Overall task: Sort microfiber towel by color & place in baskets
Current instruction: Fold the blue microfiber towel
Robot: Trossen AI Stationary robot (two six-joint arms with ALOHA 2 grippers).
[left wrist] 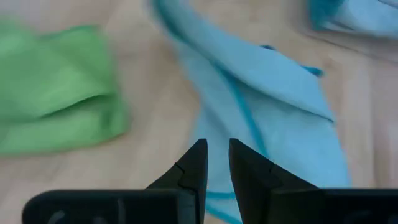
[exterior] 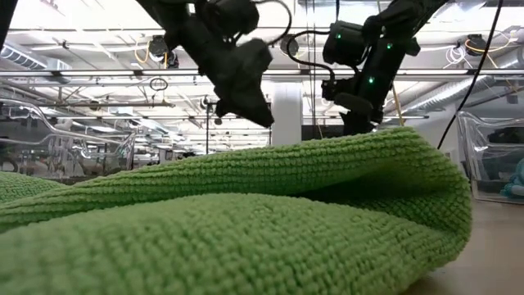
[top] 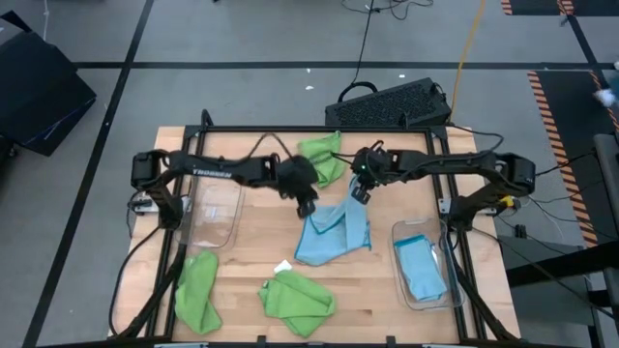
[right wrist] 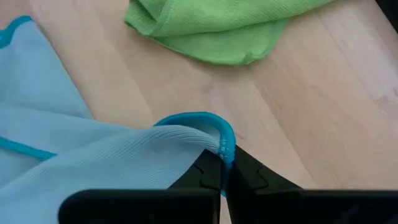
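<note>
the sorting is looking barely begun: one light blue towel [top: 422, 266] is lying in the clear basket [top: 400, 235] beyond the right claw [top: 360, 192], which is pinching the bound hem of the loose blue towel [top: 334, 232] on the bench [top: 256, 237]. the left claw [top: 306, 207] is hovering just beside it, slightly parted and empty. the other clear basket [top: 215, 208] is sitting empty, and three nubby green towels [top: 296, 296] are lying outside.

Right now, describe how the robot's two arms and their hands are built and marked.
Both arms are dark, slender, jointed tubes with black cables looping along them. The left arm carries white lettering on its forearm. The right arm shows small green lights near its wrist. The left hand and the right hand each end in two black, tapered fingers.
</note>
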